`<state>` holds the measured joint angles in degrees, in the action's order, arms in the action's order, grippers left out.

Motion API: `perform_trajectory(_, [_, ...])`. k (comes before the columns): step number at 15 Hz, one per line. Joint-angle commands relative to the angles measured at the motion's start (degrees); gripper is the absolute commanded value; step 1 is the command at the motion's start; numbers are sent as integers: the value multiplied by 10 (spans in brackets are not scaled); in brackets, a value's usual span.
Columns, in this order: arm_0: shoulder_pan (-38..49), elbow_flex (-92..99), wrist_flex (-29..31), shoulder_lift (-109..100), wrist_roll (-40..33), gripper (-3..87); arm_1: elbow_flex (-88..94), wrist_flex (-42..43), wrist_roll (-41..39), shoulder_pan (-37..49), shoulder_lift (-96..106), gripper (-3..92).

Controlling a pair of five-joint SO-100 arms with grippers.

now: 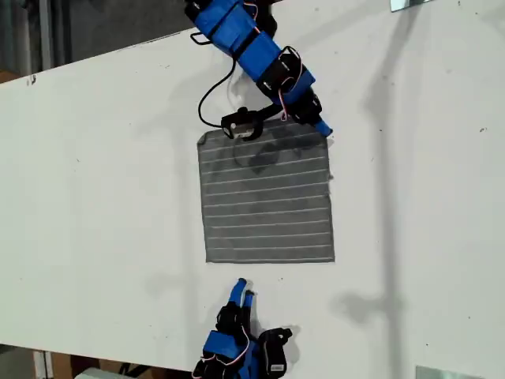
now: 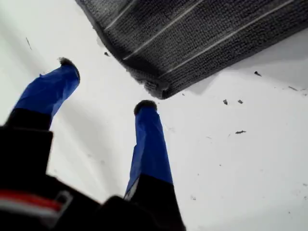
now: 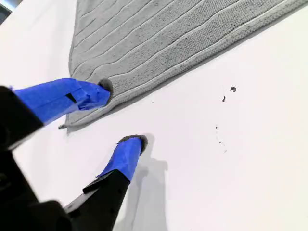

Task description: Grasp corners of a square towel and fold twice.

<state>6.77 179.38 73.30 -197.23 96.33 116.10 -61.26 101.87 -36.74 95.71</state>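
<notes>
The grey striped towel (image 1: 267,197) lies flat and unfolded on the white table (image 1: 102,197). My second gripper (image 1: 318,126) is open at the towel's corner (image 1: 324,141) at the exterior view's upper right. In the second wrist view one of its fingers (image 3: 91,94) rests over that corner (image 3: 79,119), the other on bare table beside it; second gripper (image 3: 121,114). My first gripper (image 1: 244,289) is open, a short way off the towel's near edge. A corner (image 2: 161,89) lies just ahead of its fingertips, untouched; first gripper (image 2: 107,84).
A black cable (image 1: 207,99) loops on the table beside the second arm's base. Small dark specks (image 2: 231,102) dot the surface. The table's front edge (image 1: 118,359) runs along the exterior view's bottom, beside the first arm.
</notes>
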Motion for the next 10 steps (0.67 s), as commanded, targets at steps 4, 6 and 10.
perform_trajectory(4, [-5,2,-11,2,-7,189,98,110,-4,9,24,295])
perform_trajectory(6, [-5,2,-11,1,-10,188,118,127,-3,9,30,297])
perform_trajectory(10, [-6,2,-11,0,-13,186,145,68,17,1,98,294])
